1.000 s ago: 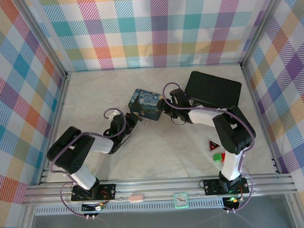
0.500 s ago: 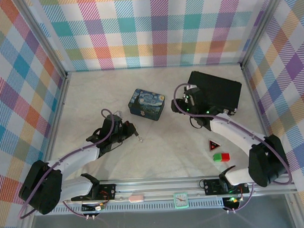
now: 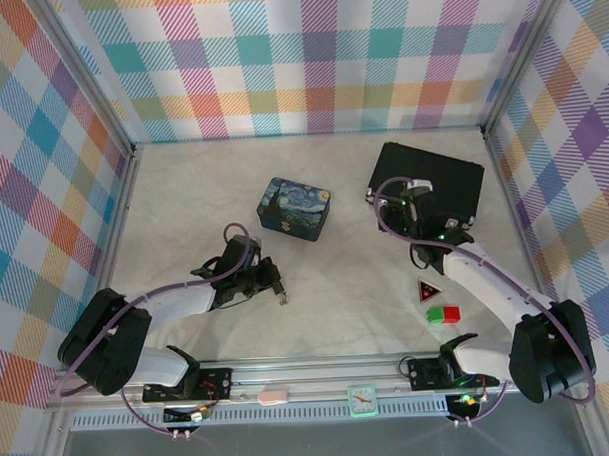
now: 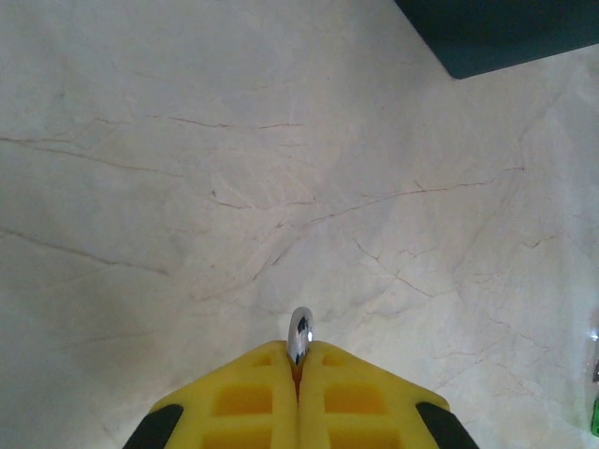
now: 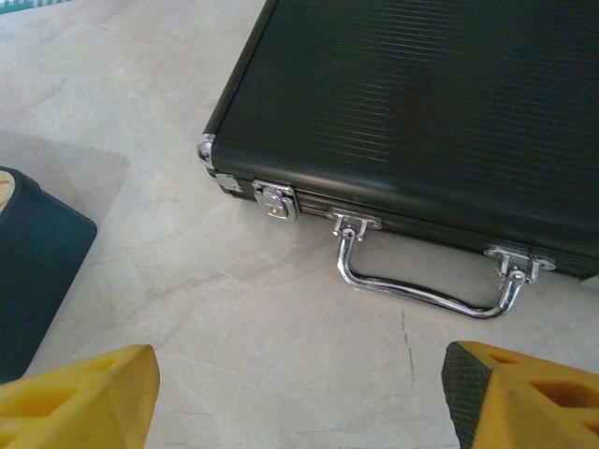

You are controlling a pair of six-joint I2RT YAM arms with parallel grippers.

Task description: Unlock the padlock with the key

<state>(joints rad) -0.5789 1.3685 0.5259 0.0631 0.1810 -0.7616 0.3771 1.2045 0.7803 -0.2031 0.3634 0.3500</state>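
At left, low over the pale marbled counter (image 4: pixel 187 187), the left hand (image 4: pixel 299 360) is pressed together on what looks like the tiny dark padlock (image 4: pixel 299 335) (just its chrome shackle loop peeks out). Light, rigid, slick metal, I judge: best pinched by the body, keyhole clear. Farther right, the right hand (image 5: pixel 299 374) stands spread and holds nothing, near the flat black case (image 5: pixel 402 122).

Likely a lab: plaid-walled, aluminium-framed enclosure (image 3: pixel 299 58)
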